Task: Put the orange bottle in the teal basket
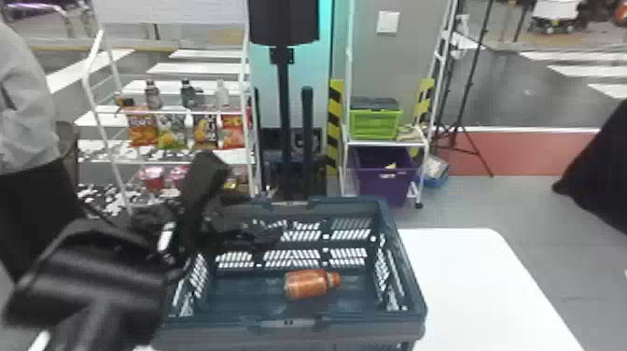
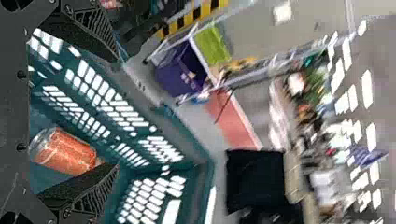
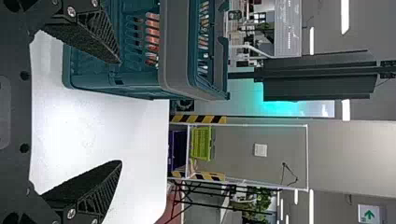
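The orange bottle [image 1: 306,284] lies on its side on the floor of the teal basket [image 1: 405,275]. Over the basket's left side is my left gripper [image 1: 247,200], apart from the bottle. In the left wrist view, my left gripper [image 2: 119,114] is open, its two fingers wide apart, and the bottle [image 2: 65,150] shows beyond them inside the basket [image 2: 189,179]. My right gripper [image 3: 120,112] stands open and holds nothing, beside the basket [image 3: 175,51]; orange shows through the basket's slots there.
The basket stands on a white table [image 1: 476,280] that extends to its right. Behind are a snack rack [image 1: 170,112] at the left and a white shelf with a green crate [image 1: 375,125] and a purple bin [image 1: 386,182]. A person stands at the far left.
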